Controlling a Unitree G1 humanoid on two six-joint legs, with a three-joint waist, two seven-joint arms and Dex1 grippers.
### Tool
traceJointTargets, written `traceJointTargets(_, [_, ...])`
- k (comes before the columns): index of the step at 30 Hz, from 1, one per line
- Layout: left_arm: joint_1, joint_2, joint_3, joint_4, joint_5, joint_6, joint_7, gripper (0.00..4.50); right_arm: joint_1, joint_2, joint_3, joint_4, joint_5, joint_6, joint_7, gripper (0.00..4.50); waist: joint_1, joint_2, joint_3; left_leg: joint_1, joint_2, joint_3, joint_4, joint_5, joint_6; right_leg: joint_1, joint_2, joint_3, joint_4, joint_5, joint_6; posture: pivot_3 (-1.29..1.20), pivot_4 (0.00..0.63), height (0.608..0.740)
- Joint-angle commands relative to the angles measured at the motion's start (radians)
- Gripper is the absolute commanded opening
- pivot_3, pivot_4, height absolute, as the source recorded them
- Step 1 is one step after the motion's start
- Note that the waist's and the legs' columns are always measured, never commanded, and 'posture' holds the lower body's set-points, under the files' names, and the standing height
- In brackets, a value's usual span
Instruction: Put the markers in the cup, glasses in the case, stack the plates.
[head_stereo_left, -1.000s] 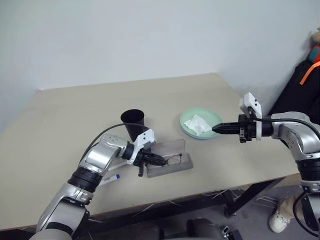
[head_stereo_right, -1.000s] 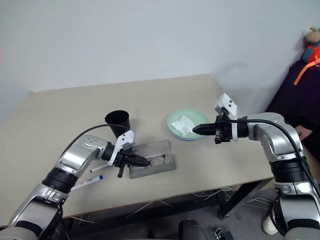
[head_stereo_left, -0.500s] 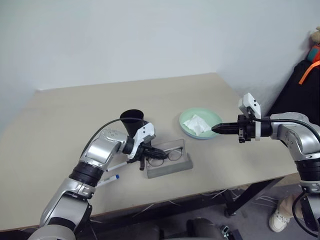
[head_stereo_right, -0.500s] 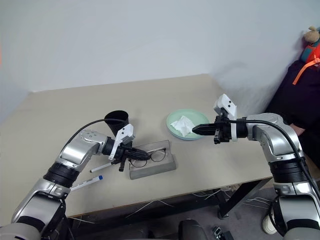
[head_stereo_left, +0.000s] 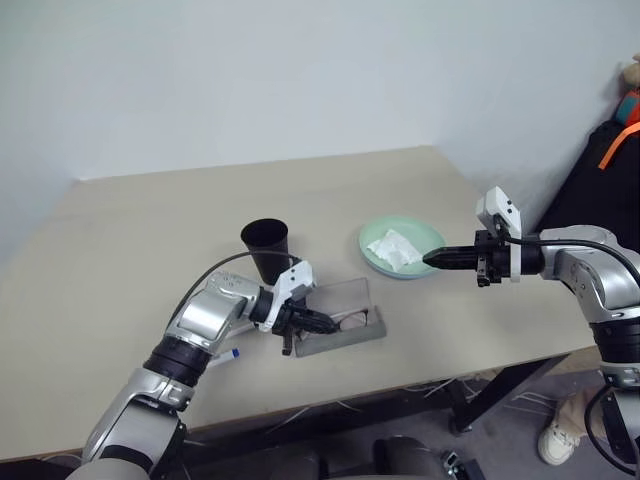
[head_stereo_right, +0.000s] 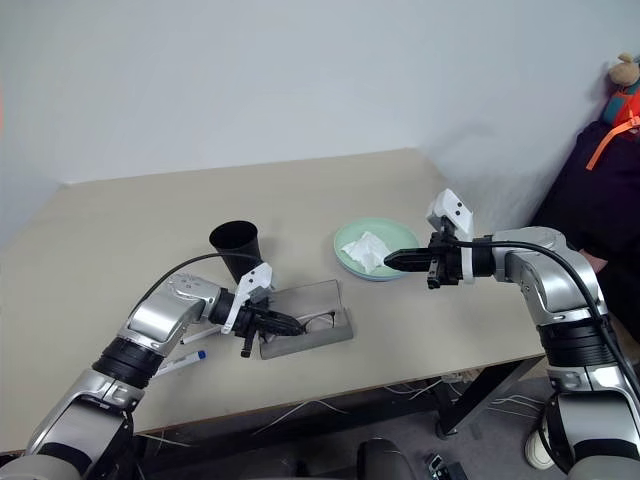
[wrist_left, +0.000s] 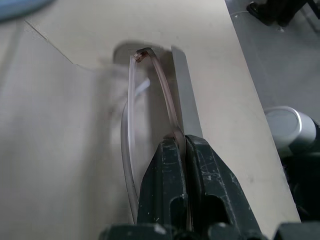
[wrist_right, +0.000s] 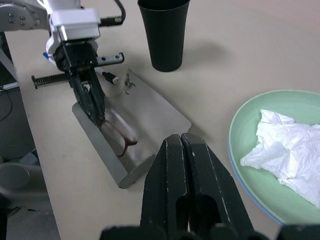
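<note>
The glasses (wrist_right: 120, 137) sit low in the open grey case (wrist_right: 145, 117), pinched by their frame between the pressed-together fingers of the left gripper (head_stereo_left: 312, 323); in the left wrist view the thin rim and lens curve away from the fingertips (wrist_left: 175, 150) down into the case. They look almost seated but are not let go, so this step is near its end, not finished, and the opaque grey lid (head_stereo_left: 345, 295) lies open behind them.

Just behind that gripper, toward the wall, the black cup (head_stereo_left: 265, 245) stands upright and looks empty. Back along the left forearm, on the near side, lie the two markers: the blue-capped marker (head_stereo_right: 183, 361) near the elbow and the black-ended marker (wrist_right: 107, 76) closer to the wrist, between the case and the cup. Neither is in the cup, so that part is still to do.

Further right, the plates already seem stacked: the mint green plate (wrist_right: 250, 115) lies on a light blue plate whose edge (wrist_right: 255, 205) peeks out underneath, with a crumpled white tissue (wrist_right: 285, 145) on top. The right gripper (head_stereo_left: 440, 258) hovers with its tips over the near rim of this stack, fingers shut on nothing.

Everything rests on the beige table (head_stereo_left: 150, 220).
</note>
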Motion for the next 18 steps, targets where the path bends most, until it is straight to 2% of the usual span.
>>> traceJointTargets(1, [-0.005,-0.004,0.001,-0.044,-0.010,0.006,-0.004,0.02,-0.007,-0.006,-0.023,-0.036,0.024,0.001,-0.002,0.00,0.001,0.000,0.000,0.000,0.000,0.000,0.000,0.000,0.000,0.000,0.000,0.000,0.000,0.000,0.000,0.00,0.000,0.735])
traceJointTargets(2, [-0.005,-0.006,0.001,-0.045,-0.010,0.008,-0.004,0.47,-0.007,-0.006,-0.022,-0.036,0.024,0.001,-0.002,0.00,0.000,0.000,0.000,0.000,-0.001,0.000,0.000,0.000,0.000,0.000,0.000,0.000,0.000,0.000,0.000,0.00,0.000,0.735])
traceJointTargets(4, [-0.010,-0.011,0.005,-0.042,-0.014,0.016,-0.003,0.95,-0.007,-0.006,-0.022,-0.034,0.024,0.001,-0.002,0.00,0.000,0.000,0.000,0.000,-0.001,0.000,0.000,0.000,0.000,0.000,0.000,0.000,0.000,0.000,0.000,0.00,0.000,0.735])
traceJointTargets(10, [-0.044,-0.028,0.049,-0.047,-0.021,-0.008,0.025,3.04,-0.010,-0.004,-0.019,-0.028,0.021,-0.003,-0.001,0.00,0.000,0.000,0.000,0.000,0.000,0.000,0.000,0.000,0.000,0.000,0.000,0.000,0.000,0.000,0.000,0.00,0.000,0.735])
traceJointTargets(17, [-0.103,-0.029,0.133,-0.088,-0.079,0.003,0.042,3.04,-0.013,-0.002,-0.017,-0.021,0.019,-0.007,0.001,0.00,0.000,0.000,0.000,0.000,0.000,0.000,0.001,0.000,0.000,0.000,0.000,0.000,0.000,0.000,0.000,0.00,0.000,0.735])
traceJointTargets(18, [-0.110,-0.031,0.146,-0.098,-0.088,0.011,0.051,2.88,-0.015,-0.003,-0.018,-0.018,0.018,-0.009,0.003,0.00,0.000,0.000,0.000,0.000,0.000,0.000,0.001,0.000,0.000,0.000,0.000,0.000,0.000,0.000,0.000,0.00,0.000,0.735])
